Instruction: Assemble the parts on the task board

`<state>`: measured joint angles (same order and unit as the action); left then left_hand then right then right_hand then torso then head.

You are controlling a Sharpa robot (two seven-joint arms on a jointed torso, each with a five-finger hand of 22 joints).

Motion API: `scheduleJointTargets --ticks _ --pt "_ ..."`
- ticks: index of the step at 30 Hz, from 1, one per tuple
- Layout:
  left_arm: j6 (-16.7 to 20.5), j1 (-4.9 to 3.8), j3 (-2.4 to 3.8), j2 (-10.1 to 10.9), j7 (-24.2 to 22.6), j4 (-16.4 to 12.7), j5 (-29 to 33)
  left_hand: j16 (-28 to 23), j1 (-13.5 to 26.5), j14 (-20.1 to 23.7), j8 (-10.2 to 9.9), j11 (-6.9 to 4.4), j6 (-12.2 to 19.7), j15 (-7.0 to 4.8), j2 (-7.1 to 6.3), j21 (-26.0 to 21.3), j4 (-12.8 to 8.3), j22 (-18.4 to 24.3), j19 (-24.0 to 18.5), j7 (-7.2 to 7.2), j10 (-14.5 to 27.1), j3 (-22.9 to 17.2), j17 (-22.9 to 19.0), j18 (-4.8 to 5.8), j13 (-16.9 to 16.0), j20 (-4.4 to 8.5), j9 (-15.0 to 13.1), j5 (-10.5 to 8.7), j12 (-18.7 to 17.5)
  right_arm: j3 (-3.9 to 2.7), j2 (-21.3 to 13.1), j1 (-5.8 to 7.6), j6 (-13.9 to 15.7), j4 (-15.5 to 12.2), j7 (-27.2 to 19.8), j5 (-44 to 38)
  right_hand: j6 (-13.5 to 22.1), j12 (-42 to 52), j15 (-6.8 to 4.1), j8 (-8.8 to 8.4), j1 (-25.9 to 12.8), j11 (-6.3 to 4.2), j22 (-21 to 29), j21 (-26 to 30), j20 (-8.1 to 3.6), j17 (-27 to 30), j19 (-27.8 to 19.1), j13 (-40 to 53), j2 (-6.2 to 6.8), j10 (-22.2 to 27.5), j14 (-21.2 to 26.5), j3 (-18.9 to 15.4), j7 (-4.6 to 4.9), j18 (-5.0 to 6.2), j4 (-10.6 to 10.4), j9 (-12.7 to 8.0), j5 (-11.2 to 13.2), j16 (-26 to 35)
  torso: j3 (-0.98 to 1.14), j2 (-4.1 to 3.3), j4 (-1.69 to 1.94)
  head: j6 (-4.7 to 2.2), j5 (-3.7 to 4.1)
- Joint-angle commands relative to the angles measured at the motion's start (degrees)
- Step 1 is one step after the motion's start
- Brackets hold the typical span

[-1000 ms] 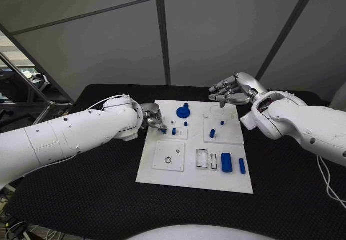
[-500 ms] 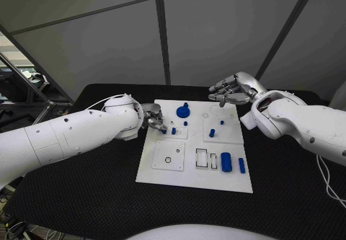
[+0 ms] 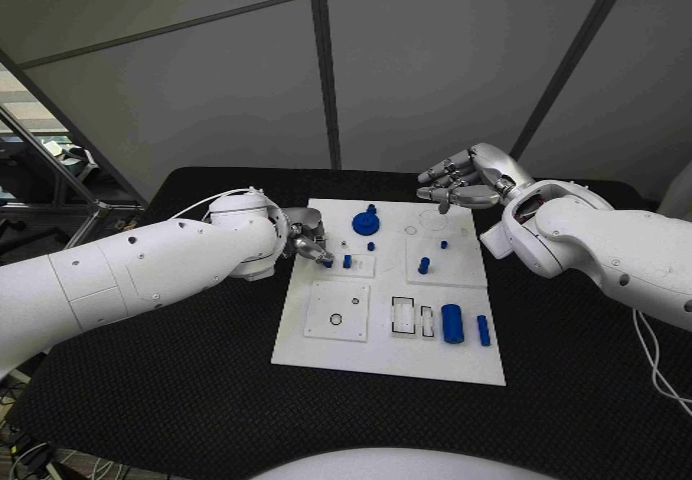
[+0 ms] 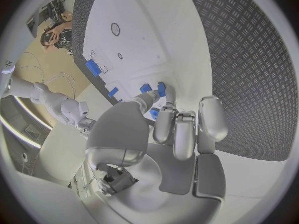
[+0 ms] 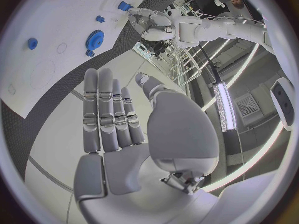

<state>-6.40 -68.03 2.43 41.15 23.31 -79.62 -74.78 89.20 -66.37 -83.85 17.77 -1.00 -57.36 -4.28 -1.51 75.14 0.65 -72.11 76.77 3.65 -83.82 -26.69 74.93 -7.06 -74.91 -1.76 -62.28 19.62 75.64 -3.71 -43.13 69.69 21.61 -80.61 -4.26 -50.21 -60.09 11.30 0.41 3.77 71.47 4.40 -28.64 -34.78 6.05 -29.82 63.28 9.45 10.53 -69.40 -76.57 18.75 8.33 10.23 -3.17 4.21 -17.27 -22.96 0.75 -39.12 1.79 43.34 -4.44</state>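
Observation:
The white task board (image 3: pixel 430 358) lies in the middle of the black table. My left hand (image 3: pixel 306 243) rests at the board's left edge, its thumb and a finger closed round a small blue peg (image 3: pixel 327 263), seen between the fingertips (image 4: pixel 154 113) in the left wrist view. Two more small pegs (image 3: pixel 346 262) (image 3: pixel 371 247) stand just beyond it. A blue gear (image 3: pixel 366 224) sits at the far end of the board. My right hand (image 3: pixel 464 180) hangs above the board's far right corner with its fingers side by side and nothing in it, palm (image 5: pixel 124 134) facing the board.
Two blue pegs (image 3: pixel 424 266) (image 3: pixel 443 244) stand on the board's right half. A large blue cylinder (image 3: pixel 453 324) and a thinner one (image 3: pixel 483 331) lie beside rectangular slots near the front edge. A plate with a ring (image 3: pixel 336 320) lies at front left.

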Motion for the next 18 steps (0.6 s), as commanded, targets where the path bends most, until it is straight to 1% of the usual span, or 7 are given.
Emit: scheduleJointTargets --ticks 1,4,12,15,17,18 --pt "-1.6 0.09 -0.10 -0.3 -0.5 0.3 -0.6 0.4 -0.4 -6.0 0.3 -0.55 -1.4 -0.27 -0.02 -0.1 -8.2 0.1 0.1 -1.17 -1.6 -7.8 14.6 2.13 -9.1 -0.19 -0.1 -0.14 -0.2 -0.04 0.1 0.10 -0.3 0.0 -0.4 0.2 0.3 0.3 0.01 -0.03 -0.1 0.00 0.1 0.3 0.52 -0.1 0.0 -0.1 -0.46 0.3 0.3 0.2 -0.05 0.16 -0.3 0.0 -0.3 0.0 0.03 -0.02 -0.02 0.09 -0.02" --pt "-1.8 0.09 -0.13 -0.5 -0.5 0.5 -0.5 0.4 -0.4 -6.0 0.3 -0.55 -1.4 -0.27 -0.02 -0.1 -8.2 0.1 0.1 -1.17 -1.6 -7.8 14.6 2.13 -9.1 -0.19 -0.1 -0.14 -0.2 -0.04 0.1 0.10 -0.3 0.0 -0.4 0.2 0.3 0.3 0.01 -0.03 -0.1 0.00 0.1 0.3 0.52 -0.1 0.0 -0.1 -0.46 0.3 0.3 0.2 -0.05 0.16 -0.3 0.0 -0.3 0.0 0.00 -0.02 0.00 0.13 0.01" --pt "-2.4 0.08 -0.24 -1.2 -0.2 1.5 0.2 0.3 -0.4 -6.0 0.2 -0.53 -1.5 -0.25 -0.04 -0.2 -8.2 0.1 0.1 -1.14 -1.6 -7.9 14.5 2.11 -9.1 -0.20 0.0 -0.15 -0.3 -0.04 0.1 0.10 -0.3 0.0 -0.4 0.2 0.3 0.3 0.01 -0.03 -0.1 0.00 0.1 0.3 0.52 -0.1 0.0 -0.1 -0.46 0.3 0.3 0.2 -0.05 0.16 -0.3 0.0 -0.3 0.0 0.04 -0.01 -0.01 0.26 0.09" --pt "-2.8 0.08 -0.26 -1.4 0.1 1.8 1.2 0.3 0.2 -6.0 0.2 -0.44 -1.8 -0.19 -0.02 -0.2 -7.6 0.1 0.1 -1.13 -1.7 -7.6 14.5 2.12 -9.0 -0.26 0.1 -0.18 -0.3 -0.04 0.1 0.10 -0.3 0.0 -0.3 0.2 0.3 0.3 0.01 -0.03 -0.1 0.00 0.1 0.3 0.52 -0.1 0.0 -0.1 -0.46 0.3 0.3 0.2 -0.05 0.16 -0.3 0.0 -0.3 0.0 0.03 0.00 0.01 0.41 0.11" --pt "-3.2 0.08 -0.26 -1.5 0.2 2.1 1.8 0.3 0.8 -6.0 0.3 -0.51 -2.1 -0.22 -0.21 -0.3 -7.0 0.1 0.0 -1.30 -1.7 -7.3 14.5 2.12 -8.9 -0.29 0.1 -0.72 -0.4 -0.04 0.1 0.10 -0.3 0.0 -0.3 0.2 0.3 0.3 0.01 -0.03 -0.1 0.00 0.1 0.3 0.52 -0.1 0.0 -0.1 -0.46 0.3 0.3 0.2 -0.05 0.16 -0.3 0.0 -0.3 0.0 0.03 0.00 0.01 0.42 0.14" --pt "-3.2 0.08 -0.26 -1.6 0.3 2.1 2.0 0.4 1.1 -6.0 0.3 -0.58 -2.2 -0.26 -0.33 -0.3 -6.7 0.1 0.1 -1.46 -1.7 -7.0 14.6 2.12 -8.9 -0.30 0.1 -1.60 -0.4 -0.04 0.1 0.10 -0.3 0.0 -0.3 0.2 0.3 0.3 0.01 -0.03 -0.1 0.00 0.1 0.3 0.52 -0.1 0.0 -0.1 -0.46 0.3 0.3 0.2 -0.05 0.16 -0.3 0.0 -0.3 0.0 0.03 0.00 0.01 0.42 0.14"
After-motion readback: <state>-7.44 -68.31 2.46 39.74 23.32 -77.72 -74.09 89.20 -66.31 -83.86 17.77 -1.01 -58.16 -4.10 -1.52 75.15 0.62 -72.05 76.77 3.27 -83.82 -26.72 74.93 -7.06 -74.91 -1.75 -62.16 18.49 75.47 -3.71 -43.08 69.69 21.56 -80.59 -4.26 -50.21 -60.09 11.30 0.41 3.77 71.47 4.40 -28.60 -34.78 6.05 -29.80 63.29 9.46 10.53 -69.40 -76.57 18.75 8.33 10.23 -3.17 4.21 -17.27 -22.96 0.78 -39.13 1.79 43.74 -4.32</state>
